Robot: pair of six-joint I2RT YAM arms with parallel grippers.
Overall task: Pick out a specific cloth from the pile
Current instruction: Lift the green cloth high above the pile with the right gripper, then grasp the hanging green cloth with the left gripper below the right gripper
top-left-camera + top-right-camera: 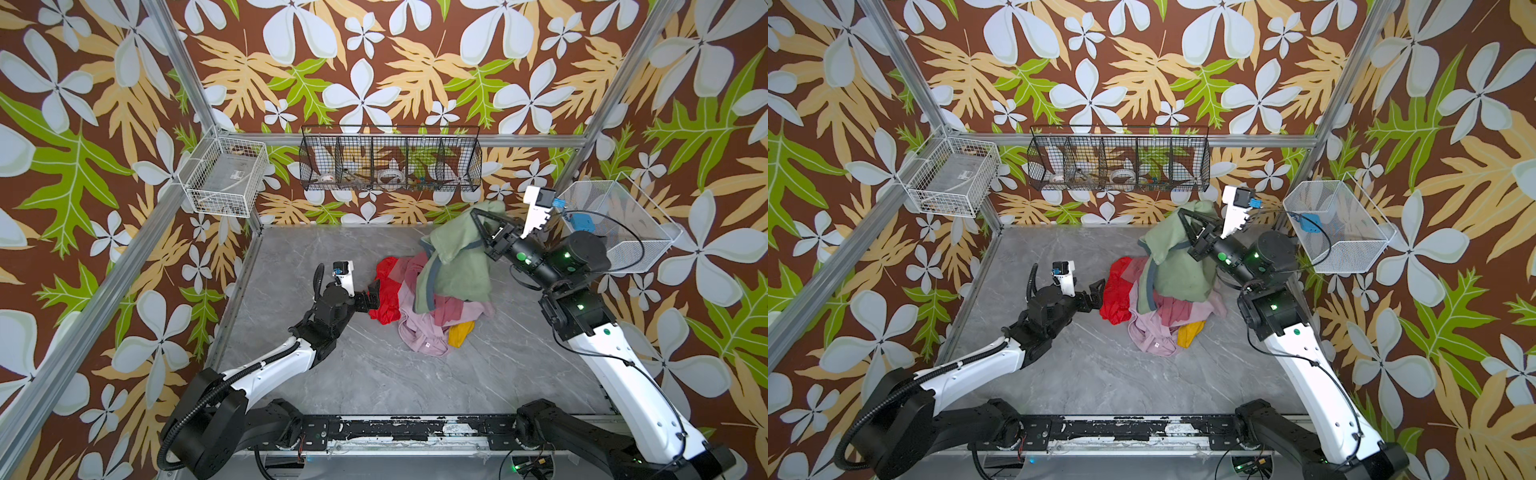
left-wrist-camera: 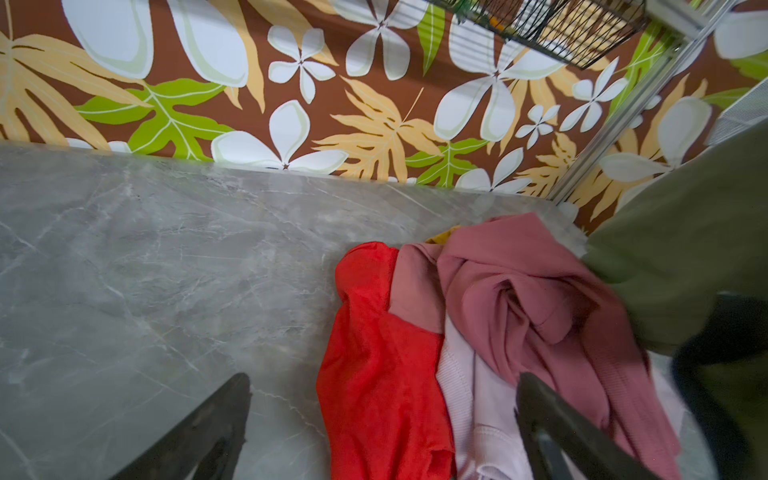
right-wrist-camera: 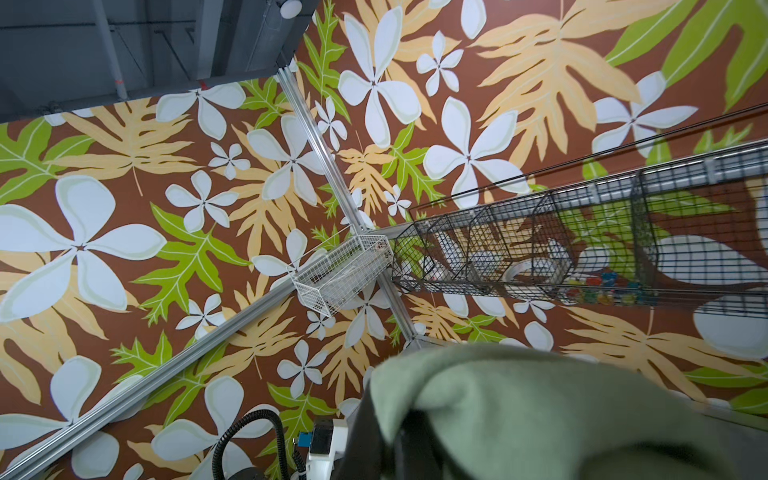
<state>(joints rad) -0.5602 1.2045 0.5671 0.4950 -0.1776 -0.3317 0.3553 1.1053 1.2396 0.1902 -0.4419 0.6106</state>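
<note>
Two end effectors were at the pile (image 1: 419, 328) on the grey counter (image 1: 332, 374). High over the pile's far side, the right end effector (image 1: 476, 216) was clamped narrow on the cloth (image 1: 455, 257), which hung from it as an olive-green drape with darker trim, its lower part lying on top of the pile. At the pile's left edge in both top views, the left end effector (image 1: 374, 297) stood wide and empty, close by the red cloth (image 1: 388, 291); contact there could not be told.
</note>
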